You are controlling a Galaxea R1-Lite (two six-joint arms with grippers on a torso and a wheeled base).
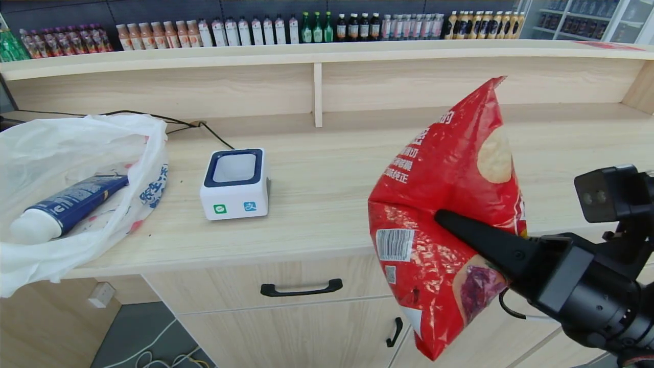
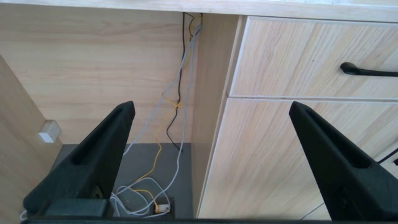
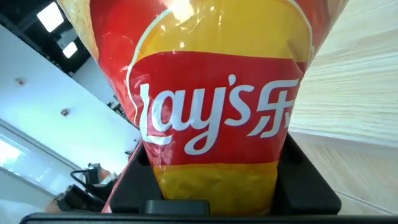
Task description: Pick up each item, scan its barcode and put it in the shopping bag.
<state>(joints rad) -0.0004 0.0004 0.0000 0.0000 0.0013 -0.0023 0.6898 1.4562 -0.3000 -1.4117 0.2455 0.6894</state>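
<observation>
Scan step in hand, by the look of it: red crinkly foil crisp bag [image 1: 444, 168] up over the front edge of the pale wooden tabletop [image 1: 327, 204], clamped in the jaws of the right gripper [image 1: 452, 222]. White barcode patch [image 1: 394, 244] on the side toward the white cube scanner with blue-framed window [image 1: 235, 181]. Next, likely: swing left, tip barcode down over that window. No obstacle seen on the way. Farther left, white plastic shopping bag [image 1: 148, 153] slumped open, blue-and-white tube [image 1: 71, 204] inside. Left gripper [image 2: 211, 155] low by the wooden cabinet drawers [image 2: 298, 56], jaws wide, holding nothing.
</observation>
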